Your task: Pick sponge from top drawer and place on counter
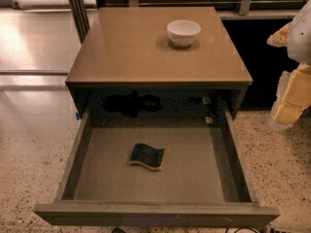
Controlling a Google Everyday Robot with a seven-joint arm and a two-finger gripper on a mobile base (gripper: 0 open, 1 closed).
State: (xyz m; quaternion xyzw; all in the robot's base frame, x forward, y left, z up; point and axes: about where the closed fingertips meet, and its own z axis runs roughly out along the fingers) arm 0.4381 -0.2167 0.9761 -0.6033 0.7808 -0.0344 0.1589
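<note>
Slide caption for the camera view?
Sponge lies in open top drawer, bowl on counter, tool at right edge.

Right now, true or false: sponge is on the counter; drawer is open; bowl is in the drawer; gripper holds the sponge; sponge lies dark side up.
1. The sponge is on the counter. False: it lies on the floor of the drawer.
2. The drawer is open. True.
3. The bowl is in the drawer. False: it stands on the counter.
4. The gripper holds the sponge. False: it is at the right edge of the view, off to the side of the drawer and apart from the sponge.
5. The sponge lies dark side up. True.
</note>
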